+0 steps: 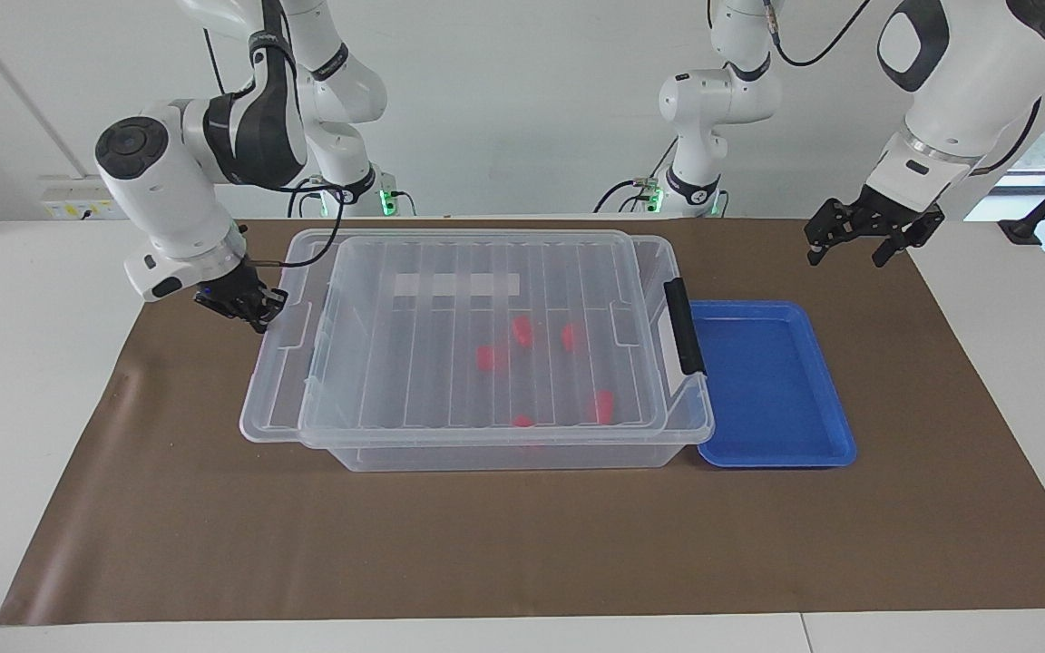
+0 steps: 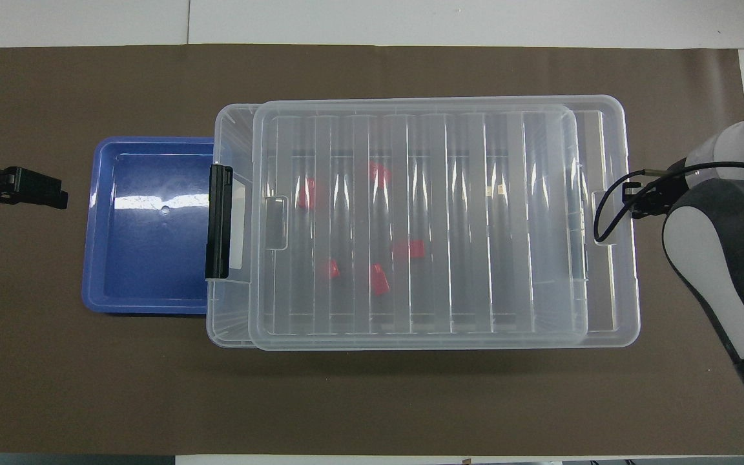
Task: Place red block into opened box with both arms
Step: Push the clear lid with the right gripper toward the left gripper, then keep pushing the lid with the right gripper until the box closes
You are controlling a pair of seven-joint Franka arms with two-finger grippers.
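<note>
Brown-matted bench (image 1: pixel 522 544): right gripper (image 1: pixel 246 307) clenched on lid (image 1: pixel 486 326) edge at box's (image 1: pixel 522 453) nine o'clock; left gripper (image 1: pixel 858 238) released above mat at three.

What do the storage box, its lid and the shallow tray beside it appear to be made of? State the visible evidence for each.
Box: clear glossy plastic, probably; red blocks show through.
Lid: the same clear plastic, moulded ribs catching highlights.
Tray: opaque blue plastic, apparently; its glossy floor mirrors the light.

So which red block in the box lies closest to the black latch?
The red block farthest toward the left arm's end of the box, where the latch is; the other four lie nearer the box's middle.
</note>
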